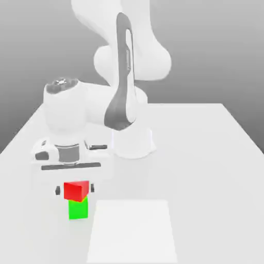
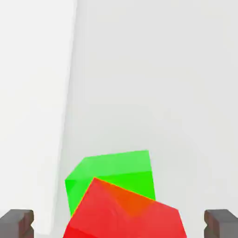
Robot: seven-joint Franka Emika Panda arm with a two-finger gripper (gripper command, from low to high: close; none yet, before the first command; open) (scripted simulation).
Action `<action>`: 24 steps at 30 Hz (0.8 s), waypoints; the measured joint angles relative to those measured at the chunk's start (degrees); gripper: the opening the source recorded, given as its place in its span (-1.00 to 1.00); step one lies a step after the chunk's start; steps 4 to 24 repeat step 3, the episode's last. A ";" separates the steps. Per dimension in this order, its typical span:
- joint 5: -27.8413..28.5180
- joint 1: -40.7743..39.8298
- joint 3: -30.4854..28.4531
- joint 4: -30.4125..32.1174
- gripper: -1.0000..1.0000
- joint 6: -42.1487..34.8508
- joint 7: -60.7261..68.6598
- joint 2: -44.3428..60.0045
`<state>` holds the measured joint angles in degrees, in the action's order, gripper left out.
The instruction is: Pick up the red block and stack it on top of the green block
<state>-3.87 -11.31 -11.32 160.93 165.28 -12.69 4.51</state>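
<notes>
Your tool (image 1: 75,190) stands wide open, fingers (image 2: 16,223) clear of the red block (image 1: 76,191). Red sits skewed on the green block (image 1: 78,209), corners overhanging; open tabletop (image 1: 206,154) surrounds it.

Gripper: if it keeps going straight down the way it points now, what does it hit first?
The red block, sitting directly below the end effector between its open fingers. It rests on the green block, rotated relative to it. How much clearance remains above the red block is hard to judge.

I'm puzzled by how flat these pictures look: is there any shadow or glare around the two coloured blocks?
Exterior view: even, soft light, no glare, barely any shadow under the green block; the red block has a lighter top face and a darker side. Hand view: the same shading on both blocks, and a paler band on the table.
</notes>
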 joint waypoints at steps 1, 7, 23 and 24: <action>0.96 -0.10 -0.20 0.04 1.00 -1.21 -0.68 -1.32; 3.26 -0.62 -0.29 0.17 1.00 -4.47 -2.31 -4.82; 3.26 -0.62 -0.29 0.17 1.00 -4.47 -2.31 -4.82; 3.26 -0.62 -0.29 0.17 1.00 -4.47 -2.31 -4.82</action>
